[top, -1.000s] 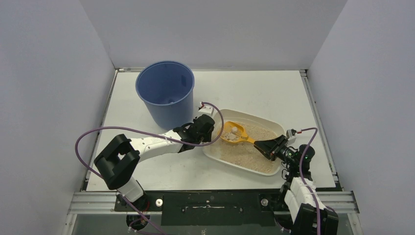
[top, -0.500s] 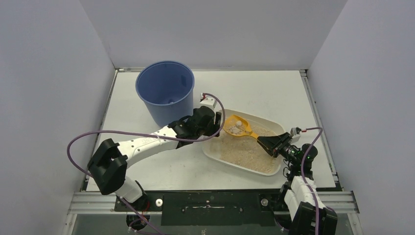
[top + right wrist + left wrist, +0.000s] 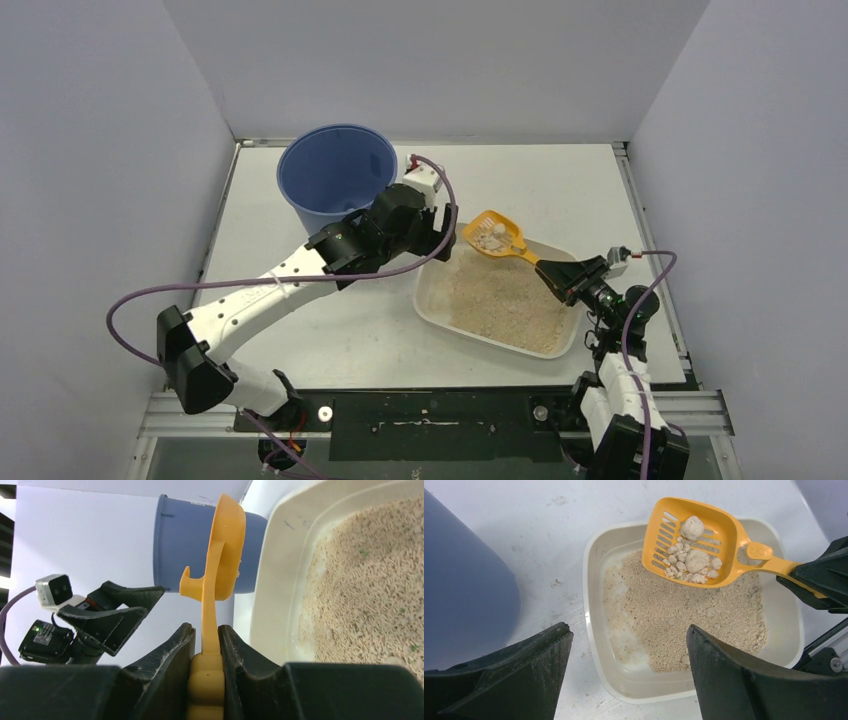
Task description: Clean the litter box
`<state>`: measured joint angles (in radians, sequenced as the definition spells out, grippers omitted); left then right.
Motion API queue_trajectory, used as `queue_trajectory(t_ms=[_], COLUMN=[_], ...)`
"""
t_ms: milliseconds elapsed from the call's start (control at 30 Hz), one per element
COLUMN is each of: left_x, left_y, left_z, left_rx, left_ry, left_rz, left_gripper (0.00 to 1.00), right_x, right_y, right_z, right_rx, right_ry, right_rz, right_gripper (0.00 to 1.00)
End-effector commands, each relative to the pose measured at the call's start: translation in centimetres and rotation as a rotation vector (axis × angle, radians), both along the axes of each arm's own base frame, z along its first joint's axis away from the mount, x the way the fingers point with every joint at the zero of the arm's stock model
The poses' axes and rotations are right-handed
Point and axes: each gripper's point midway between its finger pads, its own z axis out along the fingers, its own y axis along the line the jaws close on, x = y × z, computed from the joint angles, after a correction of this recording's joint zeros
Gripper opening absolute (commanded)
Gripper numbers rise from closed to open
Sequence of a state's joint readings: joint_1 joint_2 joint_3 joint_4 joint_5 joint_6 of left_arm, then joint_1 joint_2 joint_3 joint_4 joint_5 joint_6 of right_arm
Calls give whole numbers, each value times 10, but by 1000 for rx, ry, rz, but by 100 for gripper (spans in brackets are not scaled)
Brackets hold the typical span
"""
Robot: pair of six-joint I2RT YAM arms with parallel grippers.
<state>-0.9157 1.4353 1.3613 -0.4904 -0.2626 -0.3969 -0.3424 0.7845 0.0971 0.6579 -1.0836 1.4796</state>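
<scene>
Scoop: since one second ago it is raised a little higher, with its loaded head above the far-left rim of the litter box. The handle slopes down toward the right end of the litter box.
Scoop load: pale clumps are held in the slotted head. Loose granules are left behind in the litter box, so sifting is judged finished for this pass.
Right gripper: it is clamped on the scoop handle, with a finger pressed against each side in the right wrist view. It is raised above the right end of the litter box.
Left gripper: since the earlier frames it is drawn up and away from the left wall of the litter box. Its jaws are held apart with nothing between them, above the left side of the litter box.
Litter box: it is set flat on the table and gripped by neither arm.
Bucket: it stands upright, open at the top, beyond the far-left corner of the litter box.
Meaning for the task: the step in hand is judged to be the transfer of waste. The load is not yet tipped and is to be carried past the far-left corner of the litter box and over the bucket mouth.
Risk: clumps lying near the slotted front edge may roll off if the head is tilted early.
</scene>
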Motion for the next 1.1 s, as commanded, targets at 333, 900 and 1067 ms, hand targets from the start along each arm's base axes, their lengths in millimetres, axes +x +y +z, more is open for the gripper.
queue_trajectory(t_ms=[333,900,1067], left_x=[5,-6,-5], left_y=[85,211,235], left_z=[116,154,151], left_rx=[60,-61,-167], left_ry=[-316,-563,-593], left_rz=[166,614,677], left_gripper=[97,97,97], right_x=[54,106,122], right_y=[22,131,165], right_z=[100,197,200], right_rx=[-112,-136,-177], right_ry=[-203,-385,-400], right_rz=[18,237,303], right_gripper=[0,0,0])
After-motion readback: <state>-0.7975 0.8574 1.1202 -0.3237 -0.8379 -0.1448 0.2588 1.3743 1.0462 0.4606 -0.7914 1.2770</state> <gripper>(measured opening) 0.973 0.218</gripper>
